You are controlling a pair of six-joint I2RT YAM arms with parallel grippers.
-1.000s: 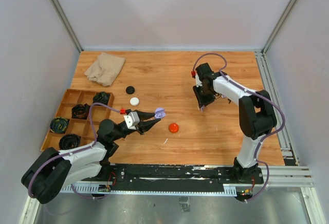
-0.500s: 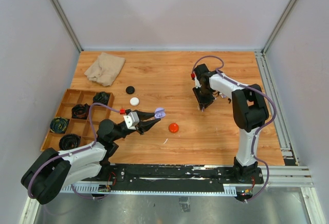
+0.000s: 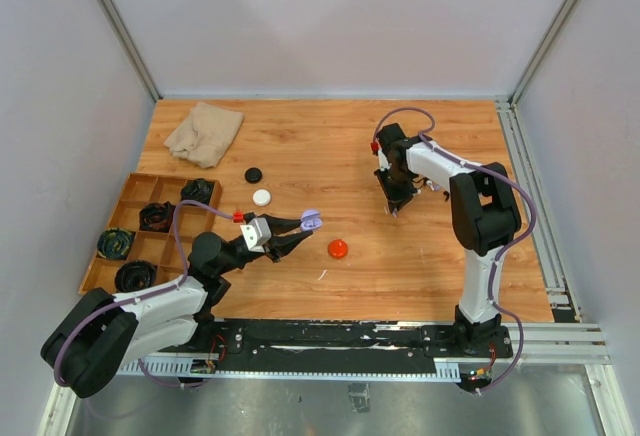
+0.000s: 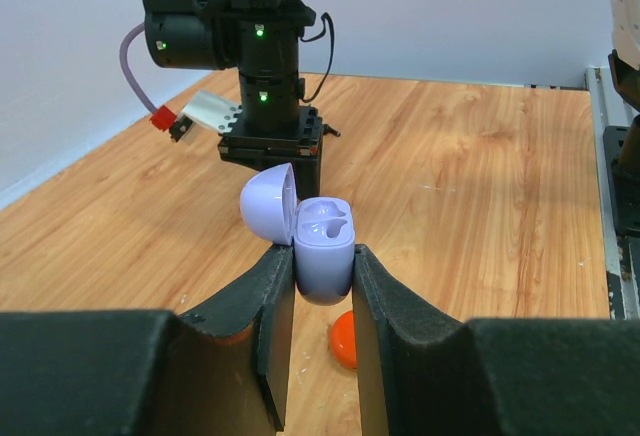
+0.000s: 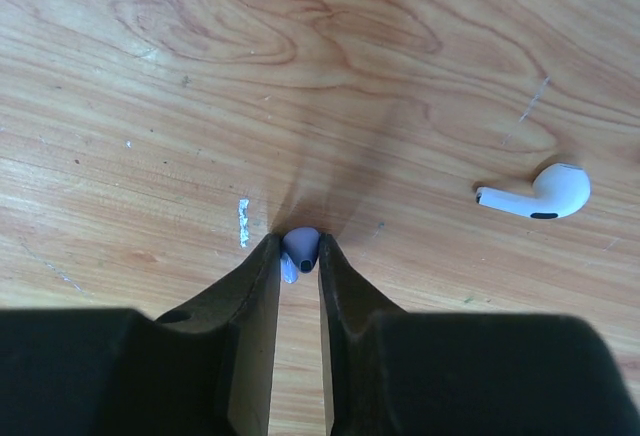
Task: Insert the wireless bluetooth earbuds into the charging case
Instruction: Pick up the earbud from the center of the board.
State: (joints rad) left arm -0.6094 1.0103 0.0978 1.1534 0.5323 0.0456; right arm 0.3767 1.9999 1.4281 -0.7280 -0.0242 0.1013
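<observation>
My left gripper [image 3: 303, 223] [image 4: 323, 268] is shut on the lilac charging case [image 3: 310, 221] [image 4: 323, 246] and holds it above the table. The case's lid stands open and its two sockets are empty. My right gripper [image 3: 393, 208] [image 5: 300, 256] points down at the wooden table and is shut on a lilac earbud [image 5: 301, 247] pinched between its fingertips at the table surface. A white earbud [image 5: 535, 194] lies on the wood to the right of that gripper, apart from it.
A red round puck [image 3: 338, 249] [image 4: 344, 341] lies below the held case. A black puck [image 3: 254, 174] and a white puck [image 3: 262, 196] sit further left. A beige cloth [image 3: 204, 132] lies at the back left, and a wooden compartment tray [image 3: 128, 196] with dark items stands at the left edge.
My right gripper's jaws have closed onto the lilac earbud, and the right arm has shifted slightly. The left arm and the case have not moved.
</observation>
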